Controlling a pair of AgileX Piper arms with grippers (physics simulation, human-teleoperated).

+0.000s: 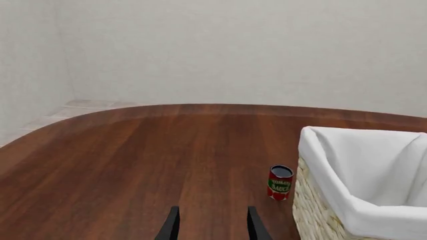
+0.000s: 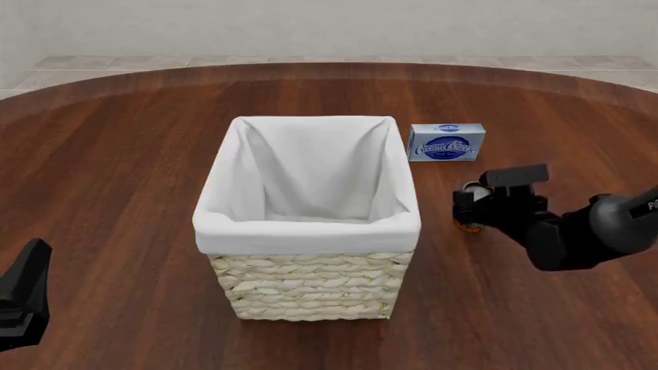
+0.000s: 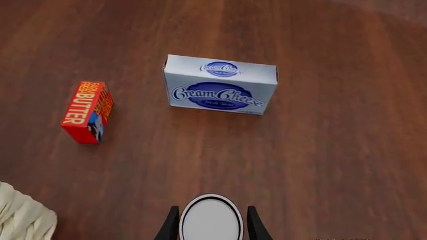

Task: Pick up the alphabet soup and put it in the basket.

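Right end effector (image 3: pixel 211 226) lowered over alphabet soup (image 3: pixel 211 220), fingers straddling can top, apparently not yet clamped; can standing on desk (image 2: pixel 123 154) beside basket (image 2: pixel 308 223), positioned for lift. Left end effector (image 1: pixel 211 225) open, empty, parked clear.

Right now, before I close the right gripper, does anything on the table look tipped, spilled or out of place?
Nothing stands out. The basket stands upright with its liner in place, the cream cheese box stands on its long narrow side, the butter box lies flat, and the alphabet soup sits upright between the right gripper's open fingers.
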